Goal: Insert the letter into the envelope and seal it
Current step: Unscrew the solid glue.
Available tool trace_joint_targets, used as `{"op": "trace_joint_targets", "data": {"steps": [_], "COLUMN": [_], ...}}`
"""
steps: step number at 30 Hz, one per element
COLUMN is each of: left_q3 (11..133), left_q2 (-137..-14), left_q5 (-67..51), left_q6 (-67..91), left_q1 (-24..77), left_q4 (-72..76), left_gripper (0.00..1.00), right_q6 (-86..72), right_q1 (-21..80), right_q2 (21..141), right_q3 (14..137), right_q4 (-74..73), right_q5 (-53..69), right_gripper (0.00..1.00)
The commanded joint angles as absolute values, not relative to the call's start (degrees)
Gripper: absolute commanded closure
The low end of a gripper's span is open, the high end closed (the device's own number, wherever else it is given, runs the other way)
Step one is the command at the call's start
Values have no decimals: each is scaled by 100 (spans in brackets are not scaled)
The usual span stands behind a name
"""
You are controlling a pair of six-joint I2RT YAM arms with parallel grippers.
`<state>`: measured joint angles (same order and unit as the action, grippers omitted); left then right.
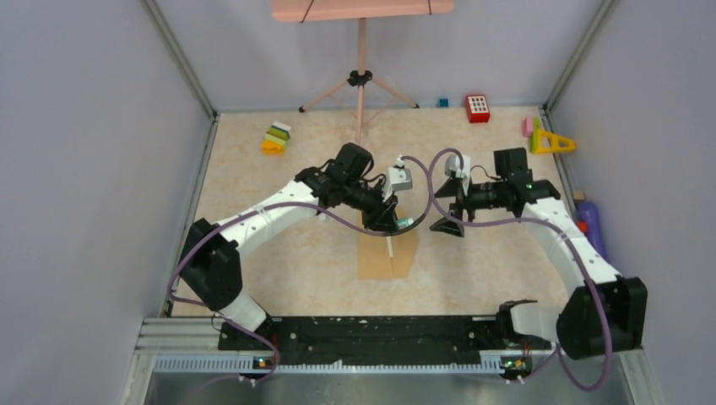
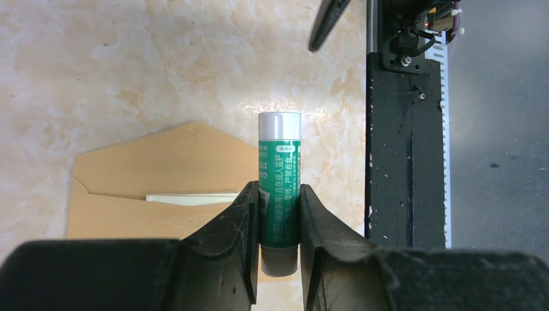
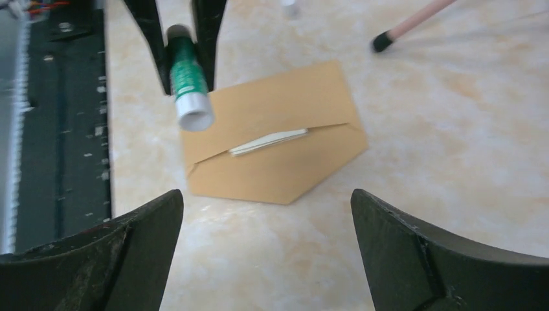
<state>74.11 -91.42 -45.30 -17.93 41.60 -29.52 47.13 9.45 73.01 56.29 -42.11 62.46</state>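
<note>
- Between the fingers of the left gripper (image 2: 279,189): a green glue stick (image 2: 279,162), clamped round its middle, pale end pointing forward past the fingertips; whether that end is capped or bare cannot be told
- Below and beside the stick: the envelope (image 3: 291,103), brown, flat on the table (image 3: 453,129), flap folded open and lying flat
- At the mouth of the envelope: the letter (image 3: 268,141), tucked inside with only a thin pale edge showing along the opening
- Right gripper (image 3: 265,194): jaws spread wide, nothing between them, poised above the table and looking down on the envelope from the flap side
- Past the envelope: the black rail (image 2: 395,162) along the near edge of the table
- Step in hand, as judged: insertion looks done; sealing is under way, at the gluing stage
- Stick to paper: its pale end sits over one corner of the envelope in the right wrist view; contact cannot be told
- Next move, as judged: lower the pale end onto the open flap and draw it along the edges, with the free right gripper fit to pin the envelope; then fold the flap over and press it
</note>
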Motion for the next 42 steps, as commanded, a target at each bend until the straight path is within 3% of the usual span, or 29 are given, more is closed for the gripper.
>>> {"op": "trace_joint_targets", "data": {"steps": [1, 5, 10, 17, 24, 34, 38, 42], "left_q3": [7529, 7514, 7525, 7547, 7425, 7495, 7570, 7623], "left_q2": [-9155, -9157, -9231, -9378, -9465, -9583, -9639, -9659], "left_q5": [-4573, -4644, -5064, -5986, -6404, -6497, -6426, -6367], "left_q6": [-1752, -1653, -1458, -1463, -1424, -1772, -1985, -1995], "left_q1": [4124, 4049, 3901, 3907, 3924, 4035, 4120, 4116], "left_q4": [-2712, -2643, -2560, -2723, -2676, -3070, -3284, -3304], "left_gripper": [100, 100, 100, 100, 100, 100, 100, 100], "right_q6": [3714, 3105, 4507, 6727, 6312, 6186, 6238, 6447], "right_q1": [993, 996, 1005, 1529, 2471, 2532, 2533, 2540], "right_q2": [6359, 5483, 5472, 5142, 5032, 5049, 5049, 5054], "right_q3": [5307, 4397, 4578, 4507, 3903, 3854, 3944, 4015], "right_q4": [-2168, -864, -1906, -2939, -1846, -1836, -2049, -2412], "right_q5": [5318, 5298, 6285, 6354, 5654, 5767, 5959, 6177], "right_gripper": [1, 1, 5, 28, 42, 46, 52, 66]}}
